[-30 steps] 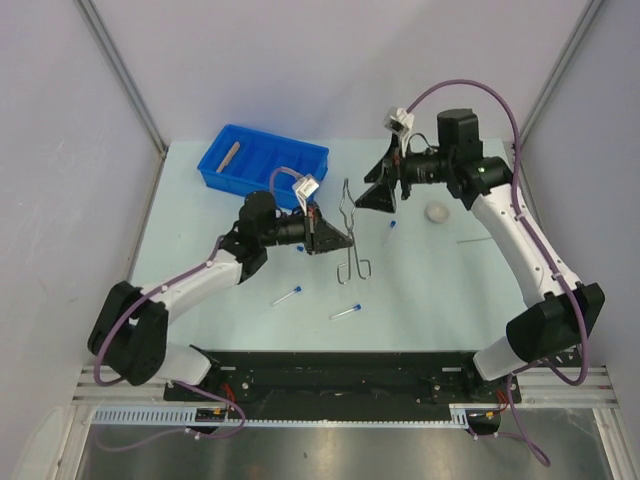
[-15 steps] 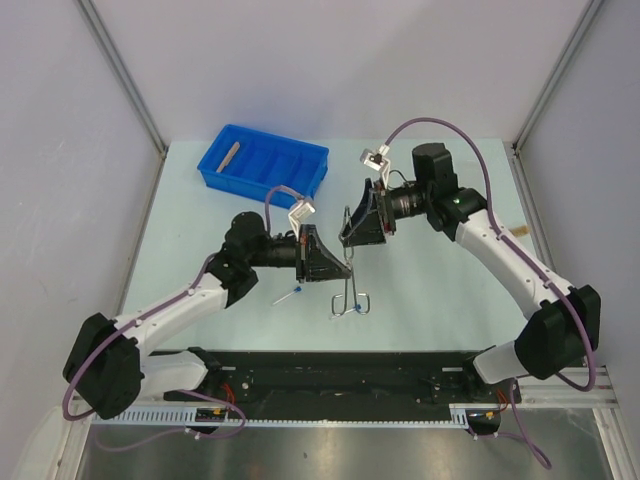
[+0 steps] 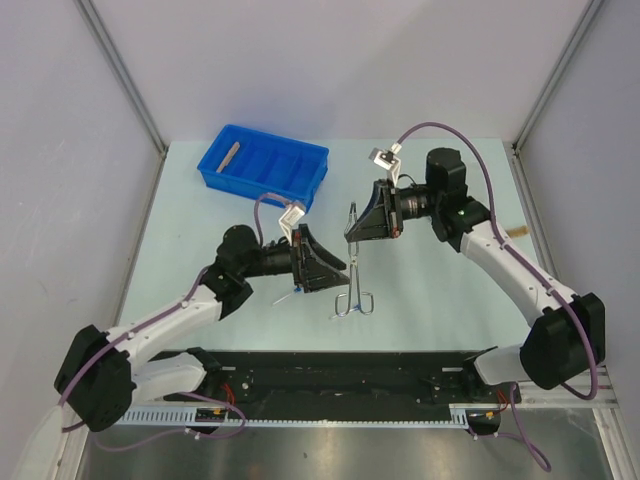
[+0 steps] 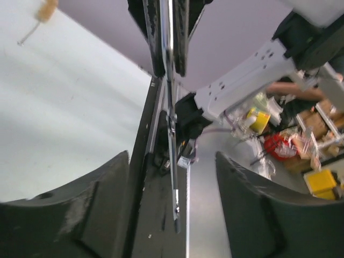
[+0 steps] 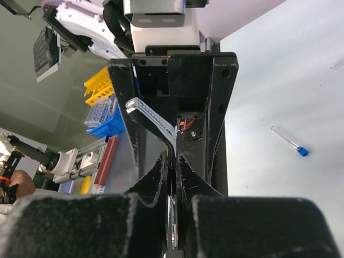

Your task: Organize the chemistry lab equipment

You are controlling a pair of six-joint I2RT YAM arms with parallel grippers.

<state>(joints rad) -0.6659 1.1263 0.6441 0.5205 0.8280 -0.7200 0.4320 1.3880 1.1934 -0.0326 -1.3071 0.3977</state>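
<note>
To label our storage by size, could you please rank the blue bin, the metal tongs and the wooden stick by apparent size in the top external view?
1. blue bin, largest.
2. metal tongs; they may be lifted nearer the camera, which would flatter their size.
3. wooden stick, clearly smallest.

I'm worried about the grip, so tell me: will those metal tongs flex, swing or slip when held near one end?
Probably stiff: the tongs run straight below the right gripper. Their ring handles sit lowest, so they may swing. Thin bare metal could slip.
</note>
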